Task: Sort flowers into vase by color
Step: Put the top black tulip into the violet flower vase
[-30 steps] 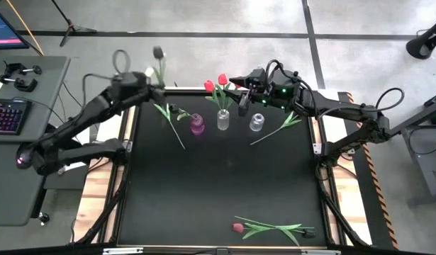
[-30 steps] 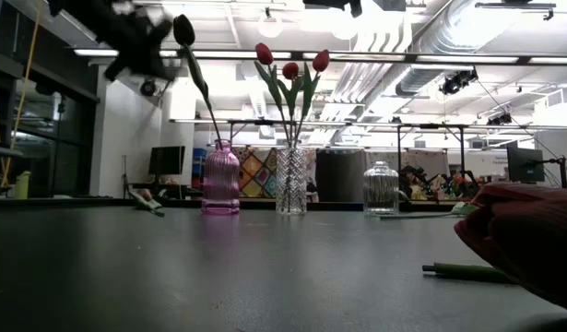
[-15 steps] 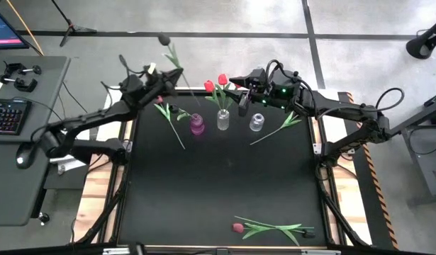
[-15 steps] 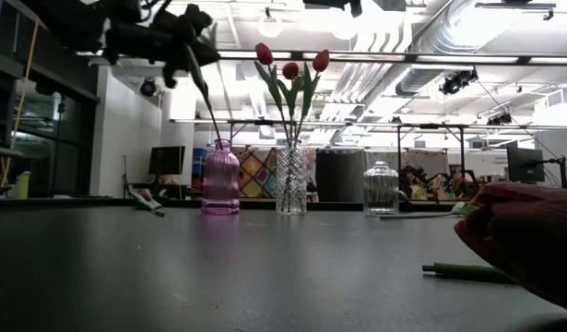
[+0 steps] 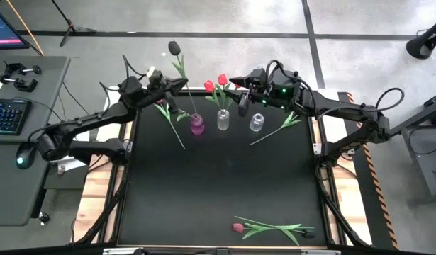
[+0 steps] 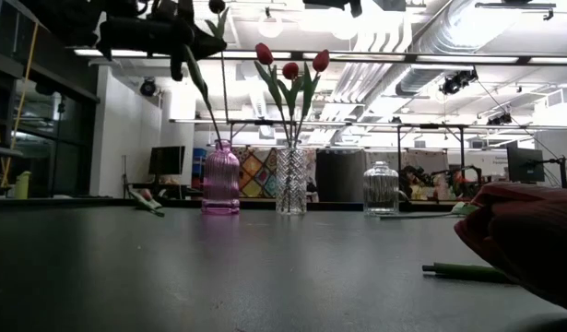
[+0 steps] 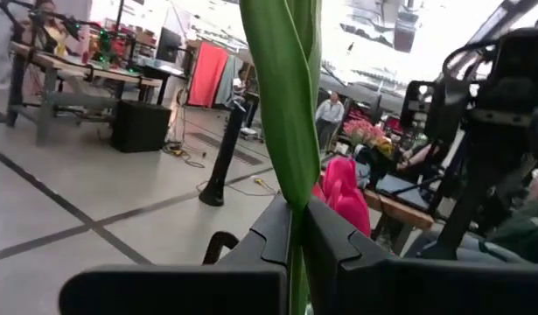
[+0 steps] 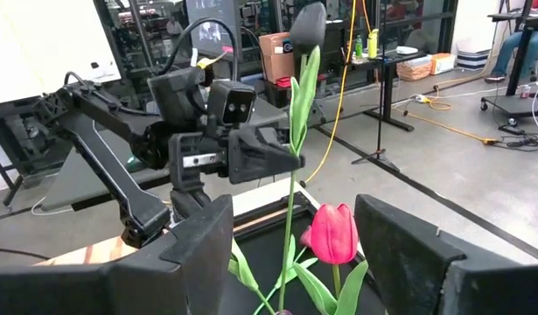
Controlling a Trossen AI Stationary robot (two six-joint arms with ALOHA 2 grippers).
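High view: black table [image 5: 225, 191], both arms at its far edge. Largest first: the left arm reaches in from the table's left side, extended toward the far centre, its left gripper [image 5: 176, 86] raised above the table just beside the pink ribbed glass bottle vase [image 5: 196, 125]. Its jaws are clamped on the thin green stem of a dark maroon-black artificial tulip [image 5: 174, 48]; the left wrist view shows the stem and leaf pinched between the fingers [image 7: 334, 241]. The stem runs roughly upright in the low view, head high, lower end close over the pink vase's mouth or perhaps already in it; cannot tell which.

Step in hand, as I judge it: placing the dark tulip into the pink vase. The next move calls for lining the stem end up with the narrow neck, lowering straight, then letting go; a tilted stem could catch the rim or tip the bottle.

The right arm comes from the table's right side, its right gripper [image 5: 242, 101] hovering near the clear cut-glass vase [image 5: 223, 120] holding red tulips [image 5: 222, 80]. Its fingers stand wide apart in the right wrist view, holding nothing; it appears to be waiting.

Smaller things: a clear empty glass bottle vase [image 5: 256, 122] just right of the cut-glass one, a loose flower [image 5: 278, 129] beside it with its head hidden, a pink-magenta tulip [image 5: 269, 229] lying at the near edge, and another loose stem [image 5: 171, 124] near the pink vase. These are not yet sorted.
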